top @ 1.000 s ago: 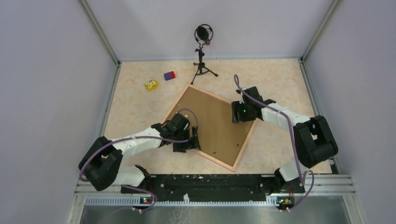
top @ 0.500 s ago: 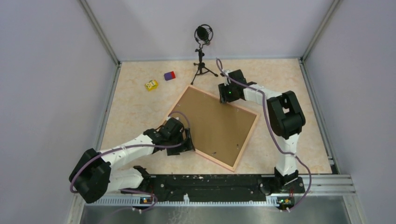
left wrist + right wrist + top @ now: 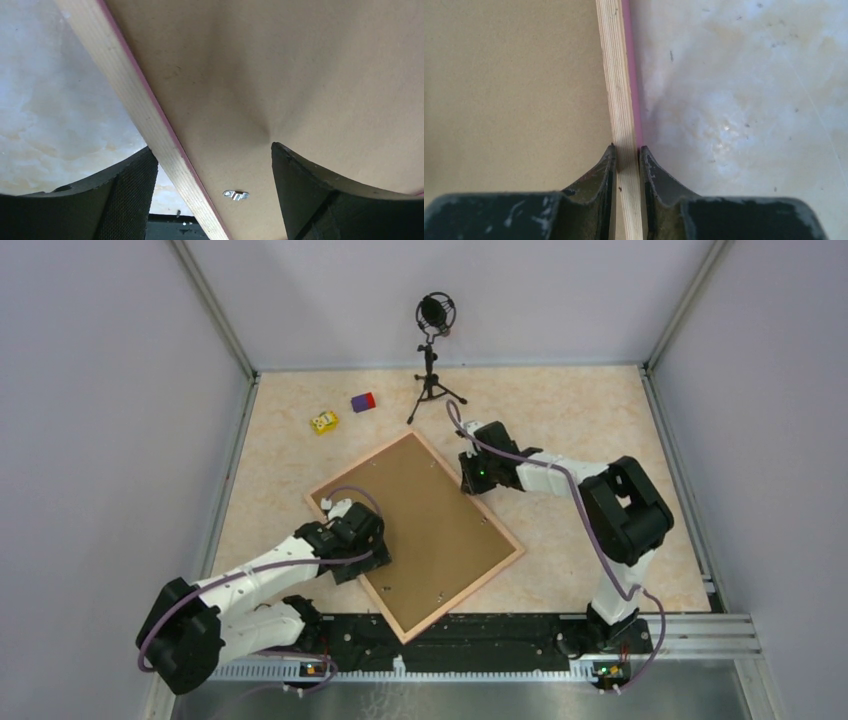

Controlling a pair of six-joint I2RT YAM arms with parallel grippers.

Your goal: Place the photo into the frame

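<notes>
I am watching the right gripper pinching down narrow on the frame. Its two fingers are pressing either side of the pale wooden rail, with the pink face on the outer side. In the overhead view that right gripper is sitting at the frame's far right edge.

The left gripper is standing wide, gripping nothing. The frame's rail is running diagonally between its fingers. One finger is hanging outside the rail over the table, the other over the backing board. I cannot tell whether either pad is touching. One small metal clip is lying on the board between these jaws.

I am counting one frame, lying flat and skewed between the two grippers. It is holding one brown backing board, face up, filling it edge to edge. Well beyond both jaws, at the far side, one yellow block, one purple-and-red block and one microphone on a tripod are standing apart from each other.
</notes>
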